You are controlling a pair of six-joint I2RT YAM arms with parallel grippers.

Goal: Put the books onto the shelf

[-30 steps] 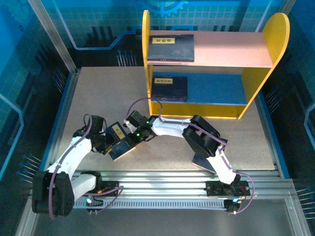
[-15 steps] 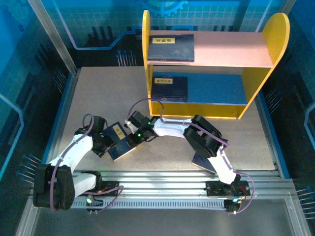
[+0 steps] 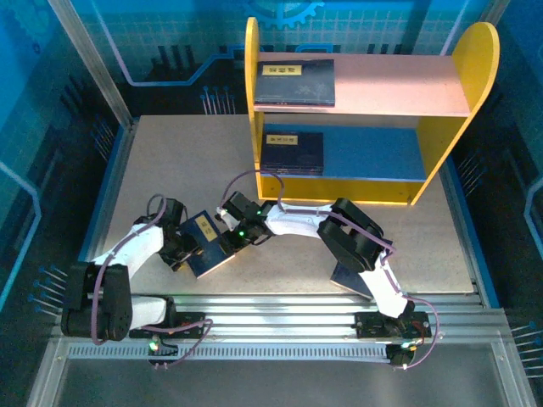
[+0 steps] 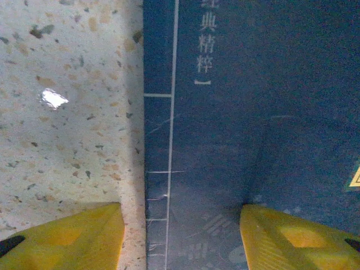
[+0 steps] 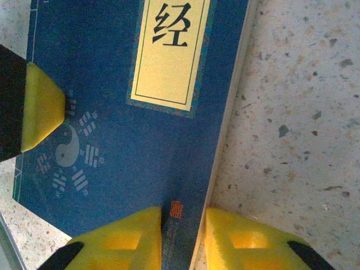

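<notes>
Navy book (image 3: 206,244) askew before shelf (image 3: 475,102), two others (image 3: 295,82) shelved

Your top camera looks down from above and behind the arm bases (image 3: 167,325), taking in the whole table (image 3: 170,165) with the shelf (image 3: 475,76) at its far side. Your two wrist cameras sit very close over one book (image 5: 112,140) (each from its own side), which the top view shows small near the table's front edge.
</notes>
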